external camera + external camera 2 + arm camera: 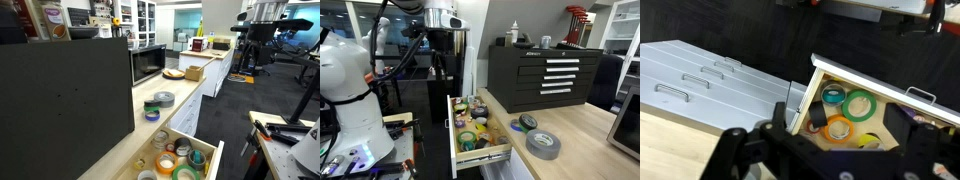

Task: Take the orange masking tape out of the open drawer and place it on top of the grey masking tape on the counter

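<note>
The orange masking tape (839,128) lies flat in the open drawer (820,80), among a green roll (860,104), a teal roll (833,96), a black roll (817,115) and a yellow roll (868,140). The grey masking tape (543,143) lies flat on the wooden counter; it also shows in an exterior view (164,98). My gripper (830,160) is open and empty, its fingers spread wide, well above the drawer (480,135). In an exterior view the gripper (445,62) hangs over the drawer's outer end.
A smaller dark roll (527,123) and a green and blue stack (151,108) lie on the counter (140,125) near the grey tape. A black tool chest (545,75) stands on the counter. A microwave (148,62) stands further along.
</note>
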You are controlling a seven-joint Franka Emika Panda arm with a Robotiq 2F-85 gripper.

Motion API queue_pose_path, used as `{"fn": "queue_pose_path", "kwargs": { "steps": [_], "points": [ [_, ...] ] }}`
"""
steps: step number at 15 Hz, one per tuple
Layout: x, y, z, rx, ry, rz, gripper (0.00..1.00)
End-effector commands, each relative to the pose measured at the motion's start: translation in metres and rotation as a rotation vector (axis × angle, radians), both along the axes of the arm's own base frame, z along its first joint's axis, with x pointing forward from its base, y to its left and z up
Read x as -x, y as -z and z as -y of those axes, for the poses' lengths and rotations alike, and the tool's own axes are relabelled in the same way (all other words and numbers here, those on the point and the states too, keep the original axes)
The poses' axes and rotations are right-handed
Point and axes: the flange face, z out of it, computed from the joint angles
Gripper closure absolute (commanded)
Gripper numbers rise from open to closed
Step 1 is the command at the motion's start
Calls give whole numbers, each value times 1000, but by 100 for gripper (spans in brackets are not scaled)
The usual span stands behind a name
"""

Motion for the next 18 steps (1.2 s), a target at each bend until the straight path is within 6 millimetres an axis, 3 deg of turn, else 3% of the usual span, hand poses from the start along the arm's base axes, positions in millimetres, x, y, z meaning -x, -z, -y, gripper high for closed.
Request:
{"fn": "queue_pose_path", "kwargs": {
  "steps": [1,14,18],
  "points": [
    [0,0,0,-1,0,-3,0],
    [0,2,0,-1,0,-8,0],
    [-15,12,-11,-2,-35,-13,0]
  ]
}}
